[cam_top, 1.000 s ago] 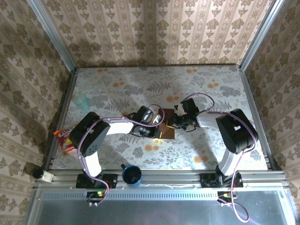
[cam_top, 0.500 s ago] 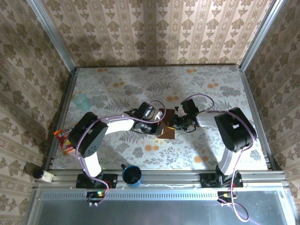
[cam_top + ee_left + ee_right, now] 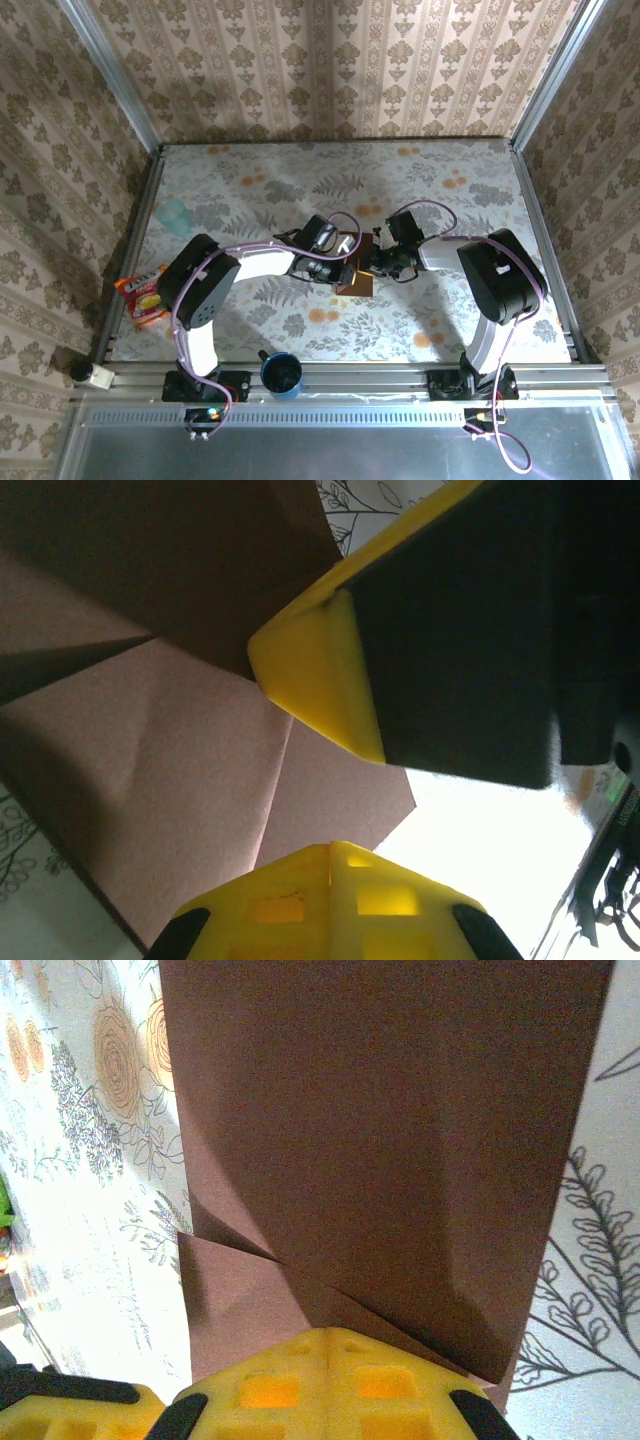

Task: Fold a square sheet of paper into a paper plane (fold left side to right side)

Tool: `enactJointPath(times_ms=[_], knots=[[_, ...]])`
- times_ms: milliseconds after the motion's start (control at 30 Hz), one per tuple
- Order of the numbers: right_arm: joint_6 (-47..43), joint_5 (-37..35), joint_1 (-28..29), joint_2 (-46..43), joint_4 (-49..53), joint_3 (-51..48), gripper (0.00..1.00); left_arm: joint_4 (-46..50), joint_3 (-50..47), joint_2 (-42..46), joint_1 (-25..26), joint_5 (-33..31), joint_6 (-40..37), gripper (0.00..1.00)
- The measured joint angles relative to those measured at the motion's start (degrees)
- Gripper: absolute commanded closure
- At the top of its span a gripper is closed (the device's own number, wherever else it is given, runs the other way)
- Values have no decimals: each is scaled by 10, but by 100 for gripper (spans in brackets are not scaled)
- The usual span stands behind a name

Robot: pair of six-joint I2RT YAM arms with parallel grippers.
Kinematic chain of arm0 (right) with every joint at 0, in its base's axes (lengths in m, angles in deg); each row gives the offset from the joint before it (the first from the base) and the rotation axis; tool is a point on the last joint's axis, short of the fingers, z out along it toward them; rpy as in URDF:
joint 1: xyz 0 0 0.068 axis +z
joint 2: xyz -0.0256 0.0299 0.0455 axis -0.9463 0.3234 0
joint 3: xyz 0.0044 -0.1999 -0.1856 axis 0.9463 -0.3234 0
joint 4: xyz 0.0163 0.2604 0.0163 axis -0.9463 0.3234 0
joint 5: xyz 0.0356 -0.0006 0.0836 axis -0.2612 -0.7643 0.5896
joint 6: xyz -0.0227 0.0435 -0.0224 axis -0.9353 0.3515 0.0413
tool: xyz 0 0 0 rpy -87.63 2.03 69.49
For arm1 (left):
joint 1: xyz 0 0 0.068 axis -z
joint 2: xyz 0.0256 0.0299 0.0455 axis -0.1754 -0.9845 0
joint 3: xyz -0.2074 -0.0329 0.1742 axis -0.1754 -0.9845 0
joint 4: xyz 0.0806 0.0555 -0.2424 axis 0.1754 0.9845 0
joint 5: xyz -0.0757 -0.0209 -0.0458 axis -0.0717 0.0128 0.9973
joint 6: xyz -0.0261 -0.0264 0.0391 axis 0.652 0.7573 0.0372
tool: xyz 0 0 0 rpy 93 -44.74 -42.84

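Note:
The square sheet of paper (image 3: 359, 284) is dark reddish-brown and lies partly folded at mid-table, with creases and overlapping flaps (image 3: 200, 750) (image 3: 400, 1110). My left gripper (image 3: 347, 268) is shut, with its yellow tips (image 3: 330, 852) resting on the paper's left part. Nothing is between the fingers. My right gripper (image 3: 373, 262) is also shut. Its tips (image 3: 328, 1338) press on the paper's middle from the right. In the left wrist view the right gripper's yellow finger (image 3: 320, 670) sits on the paper just ahead. No finished paper plane is in view.
A pale teal cup (image 3: 174, 214) stands at the far left of the floral table. An orange snack packet (image 3: 142, 297) lies at the left edge. A dark blue cup (image 3: 282, 372) sits on the near rail between the arm bases. Metal rails frame the table.
My left gripper has moved slightly rightward over the paper. The paper looks about as wide as before from above. The right gripper has stayed nearly still.

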Motion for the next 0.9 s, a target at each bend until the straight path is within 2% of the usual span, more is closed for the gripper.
enactJointPath(times_ms=[467,900], knots=[[-3,1,0,3,10,7,100,3,10,-32,0,-6,-13,100],[-21,1,-3,7,33,19,100,-15,-5,-26,0,-9,-20,100]])
